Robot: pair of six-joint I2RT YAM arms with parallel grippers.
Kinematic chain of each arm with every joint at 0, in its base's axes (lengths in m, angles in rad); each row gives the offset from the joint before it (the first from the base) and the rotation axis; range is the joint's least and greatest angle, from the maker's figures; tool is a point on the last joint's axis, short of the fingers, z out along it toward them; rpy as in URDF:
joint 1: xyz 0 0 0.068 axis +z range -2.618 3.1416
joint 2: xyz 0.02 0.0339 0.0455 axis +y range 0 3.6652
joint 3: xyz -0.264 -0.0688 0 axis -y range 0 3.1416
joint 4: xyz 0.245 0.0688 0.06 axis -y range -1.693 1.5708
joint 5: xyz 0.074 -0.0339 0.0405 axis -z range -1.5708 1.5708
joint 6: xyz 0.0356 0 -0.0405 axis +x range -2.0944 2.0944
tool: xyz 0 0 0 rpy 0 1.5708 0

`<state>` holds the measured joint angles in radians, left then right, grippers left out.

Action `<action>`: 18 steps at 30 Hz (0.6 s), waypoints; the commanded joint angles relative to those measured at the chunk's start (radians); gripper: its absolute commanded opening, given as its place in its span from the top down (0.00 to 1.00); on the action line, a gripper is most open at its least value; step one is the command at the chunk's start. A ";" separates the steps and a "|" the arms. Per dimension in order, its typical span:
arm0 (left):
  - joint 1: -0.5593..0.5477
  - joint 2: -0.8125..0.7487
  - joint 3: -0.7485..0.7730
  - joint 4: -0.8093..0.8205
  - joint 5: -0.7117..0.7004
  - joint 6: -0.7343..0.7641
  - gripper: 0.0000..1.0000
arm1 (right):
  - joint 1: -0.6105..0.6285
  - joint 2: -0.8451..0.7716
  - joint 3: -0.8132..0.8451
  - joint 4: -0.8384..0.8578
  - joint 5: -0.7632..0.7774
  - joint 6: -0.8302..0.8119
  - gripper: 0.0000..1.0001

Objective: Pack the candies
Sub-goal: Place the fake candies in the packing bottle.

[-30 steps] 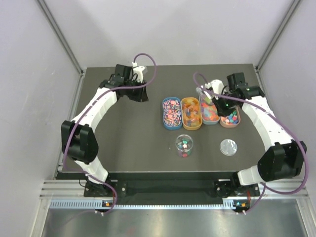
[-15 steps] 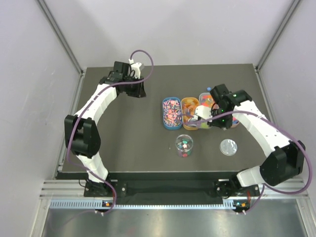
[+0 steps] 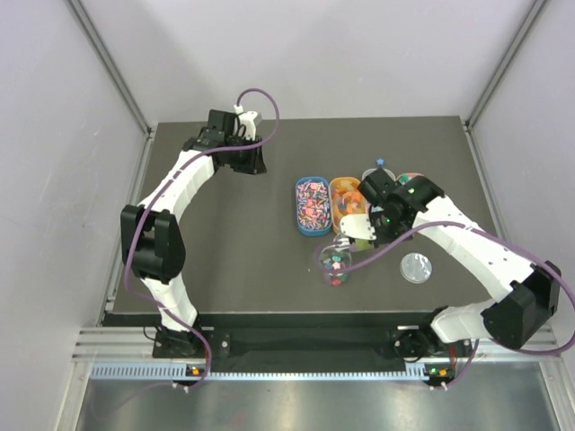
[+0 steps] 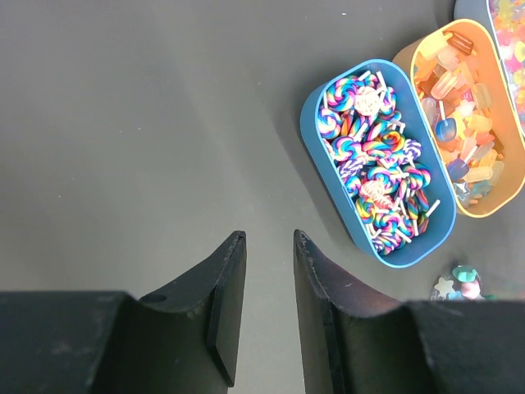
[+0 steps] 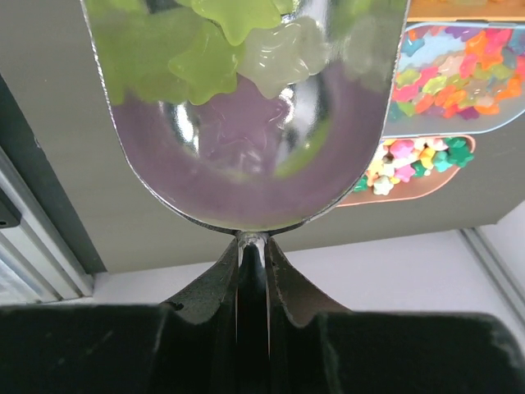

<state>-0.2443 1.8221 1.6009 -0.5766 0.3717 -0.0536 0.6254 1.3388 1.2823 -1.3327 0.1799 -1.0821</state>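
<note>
The candies fill a row of oval trays: swirled lollipops in the blue tray [image 4: 377, 164] [image 3: 312, 205], gummies in the orange tray [image 4: 467, 123] [image 3: 345, 199], star pieces in two trays [image 5: 459, 74] further right. My right gripper [image 5: 253, 242] [image 3: 349, 235] is shut on the handle of a metal scoop [image 5: 246, 164] loaded with green and pale star candies [image 5: 213, 41]. The scoop hangs at the rim of a clear cup [image 3: 335, 266] holding a few candies. My left gripper [image 4: 269, 238] [image 3: 250, 162] is open over bare table, left of the blue tray.
A clear round lid [image 3: 415, 266] lies right of the cup. My right arm covers much of the two right-hand trays in the top view. Grey walls close in the dark table [image 3: 225, 251] on three sides.
My right arm has swung from the far right trays toward the near side, carrying the loaded scoop to the clear cup. The left arm has barely shifted.
</note>
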 commanded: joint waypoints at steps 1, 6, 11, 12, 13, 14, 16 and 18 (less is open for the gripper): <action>0.007 -0.023 0.016 0.043 -0.005 -0.006 0.65 | 0.051 0.002 0.015 -0.138 0.064 -0.001 1.00; 0.011 -0.030 0.004 0.049 -0.007 -0.015 0.65 | 0.105 0.026 0.014 -0.141 0.162 -0.004 1.00; 0.020 -0.046 -0.021 0.060 -0.008 -0.026 0.65 | 0.151 0.036 -0.023 -0.143 0.239 -0.022 1.00; 0.023 -0.050 -0.024 0.063 -0.008 -0.028 0.65 | 0.155 0.034 -0.024 -0.141 0.250 -0.028 1.00; 0.025 -0.052 -0.030 0.061 -0.005 -0.029 0.65 | 0.161 0.036 -0.028 -0.141 0.259 -0.032 1.00; 0.026 -0.053 -0.039 0.067 -0.004 -0.032 0.65 | 0.172 0.036 -0.029 -0.141 0.266 -0.038 1.00; 0.030 -0.058 -0.045 0.072 -0.001 -0.035 0.65 | 0.183 0.037 -0.028 -0.141 0.286 -0.048 1.00; 0.031 -0.058 -0.053 0.078 0.003 -0.040 0.65 | 0.200 0.037 -0.028 -0.141 0.311 -0.055 1.00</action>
<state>-0.2211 1.8187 1.5570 -0.5507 0.3717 -0.0807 0.7929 1.3811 1.2499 -1.3354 0.4194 -1.1122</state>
